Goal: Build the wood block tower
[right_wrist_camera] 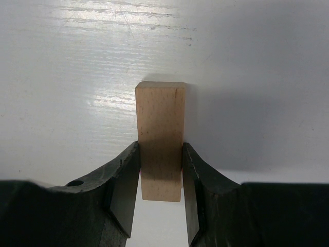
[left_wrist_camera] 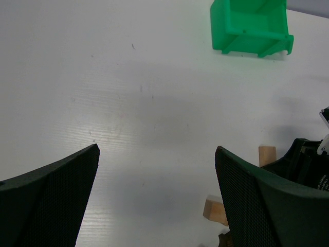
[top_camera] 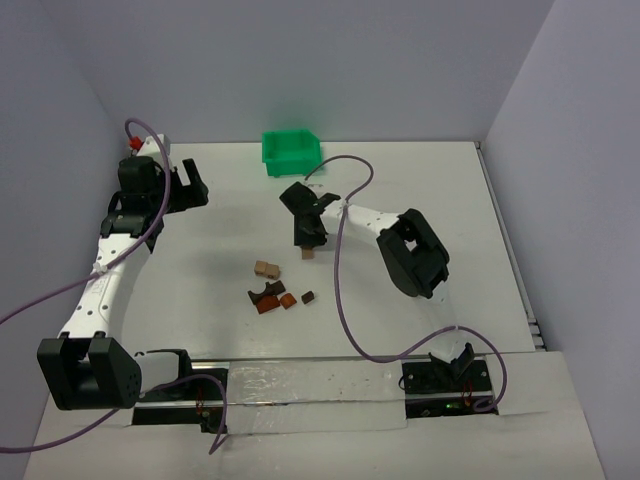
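My right gripper (top_camera: 309, 240) (right_wrist_camera: 160, 172) is shut on a light tan wooden bar (right_wrist_camera: 160, 139), holding it by its long sides at the table's middle; the bar's end shows below the fingers (top_camera: 309, 254). Loose blocks lie on the table in front of it: a tan block (top_camera: 266, 268), a dark brown arch piece (top_camera: 266, 294), a reddish-brown piece (top_camera: 287, 301) and a small dark cube (top_camera: 309, 296). No stack stands. My left gripper (top_camera: 192, 185) (left_wrist_camera: 157, 170) is open and empty at the far left, above bare table; tan blocks (left_wrist_camera: 215, 210) show by its right finger.
A green plastic bin (top_camera: 291, 150) (left_wrist_camera: 252, 25) stands at the back centre near the wall. Purple cables loop over both arms. Grey walls close the table at left, back and right.
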Motion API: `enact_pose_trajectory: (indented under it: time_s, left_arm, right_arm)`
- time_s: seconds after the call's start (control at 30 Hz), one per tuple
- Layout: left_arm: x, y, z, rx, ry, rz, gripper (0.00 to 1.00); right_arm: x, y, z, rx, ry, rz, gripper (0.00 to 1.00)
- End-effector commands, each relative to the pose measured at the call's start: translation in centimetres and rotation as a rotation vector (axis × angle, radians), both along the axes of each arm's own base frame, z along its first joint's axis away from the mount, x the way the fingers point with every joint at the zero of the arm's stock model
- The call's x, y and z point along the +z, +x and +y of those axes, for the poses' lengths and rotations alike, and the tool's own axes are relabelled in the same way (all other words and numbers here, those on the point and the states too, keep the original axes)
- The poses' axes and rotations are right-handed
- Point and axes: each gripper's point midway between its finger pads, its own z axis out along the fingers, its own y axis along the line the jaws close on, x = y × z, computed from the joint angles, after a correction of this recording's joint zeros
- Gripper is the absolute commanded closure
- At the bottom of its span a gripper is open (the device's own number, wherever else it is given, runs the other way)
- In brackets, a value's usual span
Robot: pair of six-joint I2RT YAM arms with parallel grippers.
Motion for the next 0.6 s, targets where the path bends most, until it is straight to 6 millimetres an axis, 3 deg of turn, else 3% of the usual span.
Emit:
enact_pose_trajectory:
  time_s: [0.0, 0.17, 0.23, 0.57]
  left_arm:
    - [0.83, 0.72, 0.32, 0.008, 0.014, -0.044, 0.01]
    - [1.00, 0.74, 0.57, 0.022, 0.019, -0.047, 0.01]
    - [1.18, 0.80, 0.74, 0.030, 0.023, -0.051, 0.01]
    - [1.78, 1.04, 0.87, 0.035, 0.030, -0.062, 0.01]
  right_arm:
    - [-2.35, -0.28, -1.06, -0.010, -0.053, 0.052, 0.84]
    - [-2.50, -0.50, -0.95, 0.001, -0.045, 0.064, 0.73]
    - [-2.44, -0.52, -0.90, 0.002, -0.042, 0.064, 0.59]
    - [-2.71, -1.16, -0.98, -0.004, -0.039, 0.090, 0.21]
